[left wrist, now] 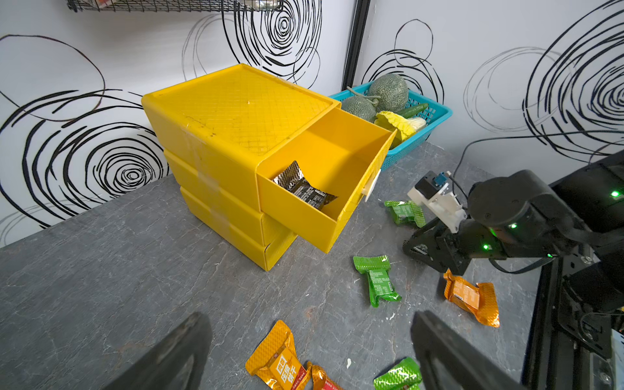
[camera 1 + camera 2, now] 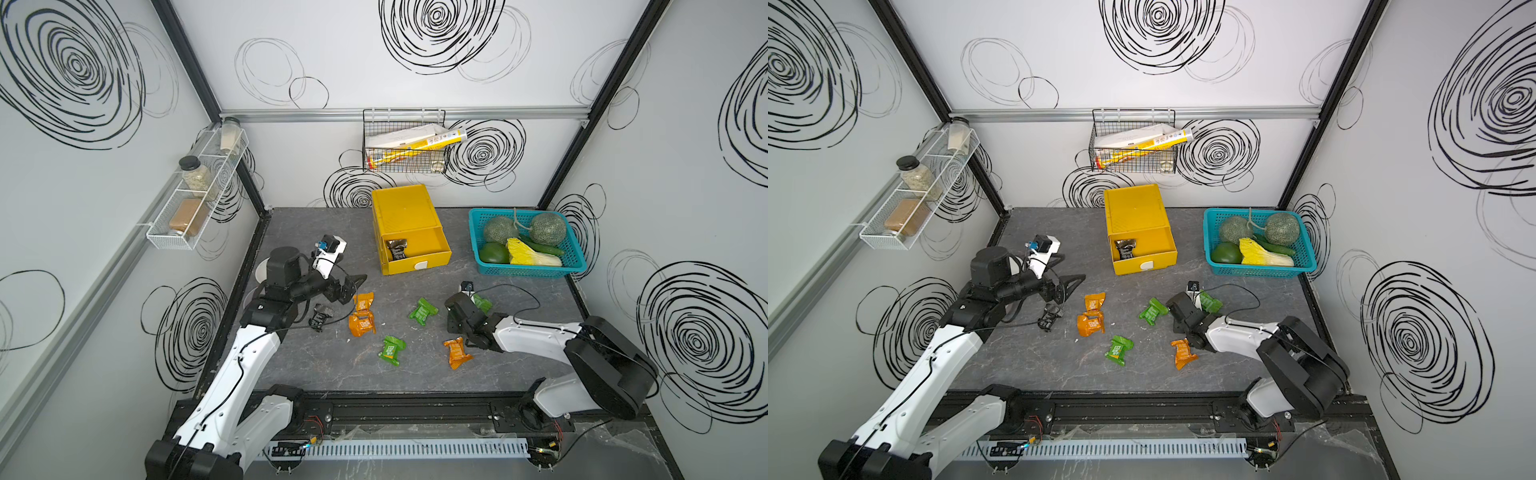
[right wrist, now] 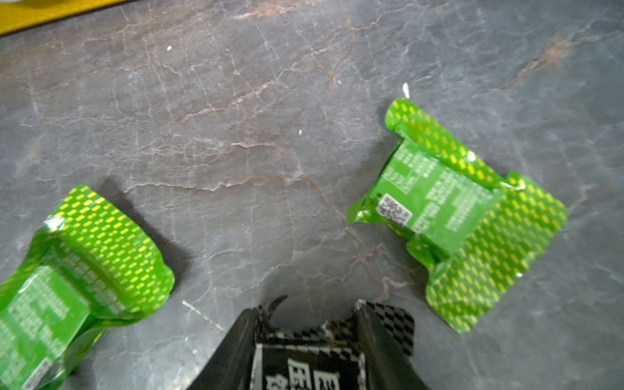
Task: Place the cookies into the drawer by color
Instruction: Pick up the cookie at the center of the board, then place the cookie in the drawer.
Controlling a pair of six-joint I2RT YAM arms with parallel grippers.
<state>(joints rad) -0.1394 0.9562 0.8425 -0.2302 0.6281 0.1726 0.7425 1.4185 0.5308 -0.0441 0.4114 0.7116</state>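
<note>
The yellow drawer (image 2: 401, 208) stands at the back, its top drawer (image 1: 337, 158) pulled out with a black cookie (image 2: 397, 248) inside. Loose on the table lie orange cookies (image 2: 363, 302) (image 2: 362, 324) (image 2: 456, 352), green cookies (image 2: 423, 311) (image 2: 392, 350) (image 2: 482, 302) and a black cookie (image 2: 320, 318). My left gripper (image 1: 310, 324) hangs open above the orange pair, holding nothing. My right gripper (image 3: 304, 314) is low over the table between two green cookies (image 3: 84, 270) (image 3: 456, 209), its jaws pressed on a black cookie (image 3: 304, 358). From above, the right gripper (image 2: 453, 311) hides that packet.
A teal basket (image 2: 577, 266) of melons and vegetables sits right of the drawer. A wire basket (image 2: 405, 141) hangs on the back wall. A white shelf with jars (image 2: 195, 187) is on the left wall. A black rail (image 2: 395, 411) runs along the front edge.
</note>
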